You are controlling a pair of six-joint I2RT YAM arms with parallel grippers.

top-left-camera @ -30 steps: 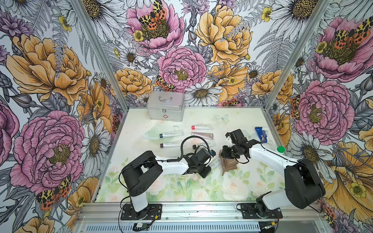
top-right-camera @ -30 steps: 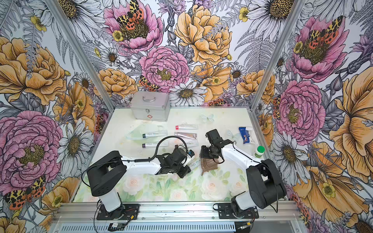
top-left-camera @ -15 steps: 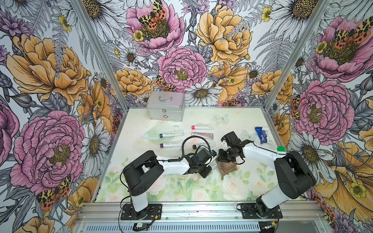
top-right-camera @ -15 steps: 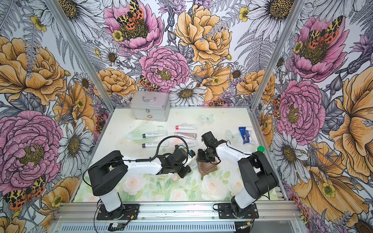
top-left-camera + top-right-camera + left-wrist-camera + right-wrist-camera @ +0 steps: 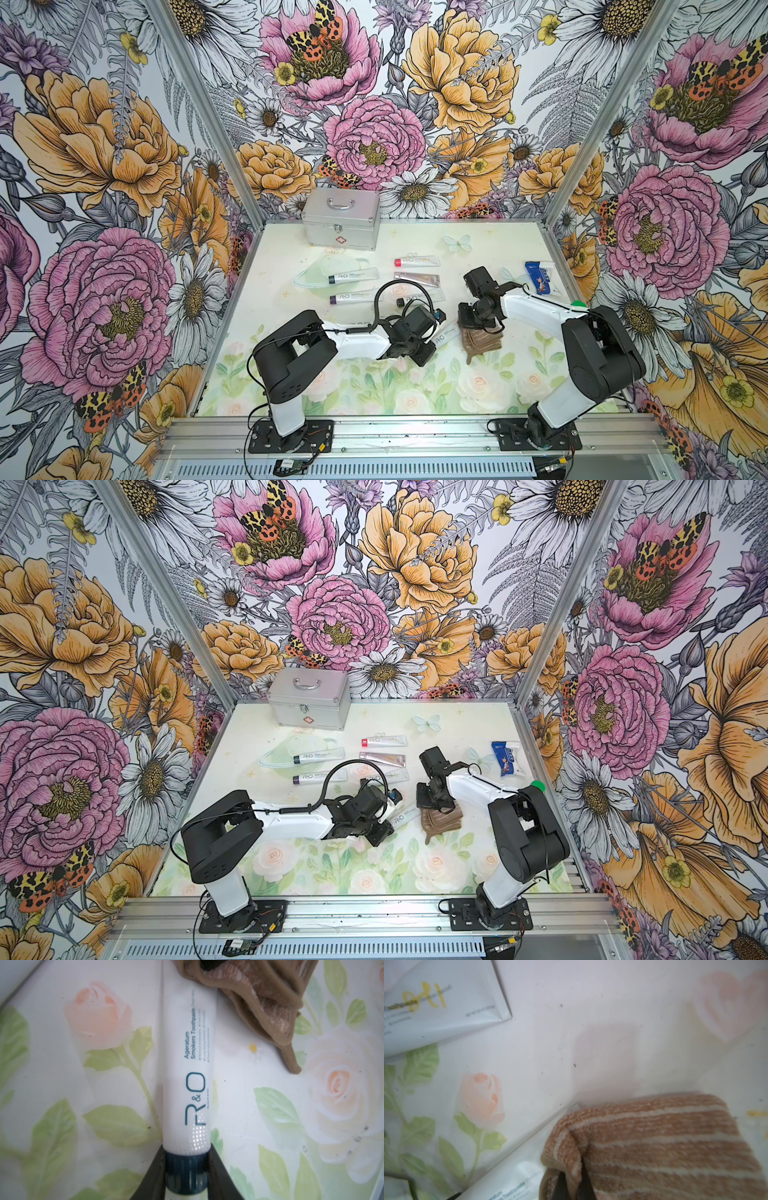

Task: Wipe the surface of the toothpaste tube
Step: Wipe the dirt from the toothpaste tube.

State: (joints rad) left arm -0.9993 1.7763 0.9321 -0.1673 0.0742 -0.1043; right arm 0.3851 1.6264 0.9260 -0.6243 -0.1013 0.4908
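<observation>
At centre-front, left end effector [image 5: 187,1147] clamps toothpaste tube [image 5: 187,1053] (cap end); right end effector [image 5: 572,1167] seemingly pinches cloth [image 5: 664,1147].

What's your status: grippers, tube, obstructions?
Left gripper shut on tube at cap. Right gripper shut on cloth, cloth over tube's far end. Nothing blocking.

Staged robot-lab booth: floral-print walls [image 5: 374,124], aluminium frame [image 5: 210,112], left arm [image 5: 357,345] and right arm [image 5: 536,311] on a front rail [image 5: 415,432].
</observation>
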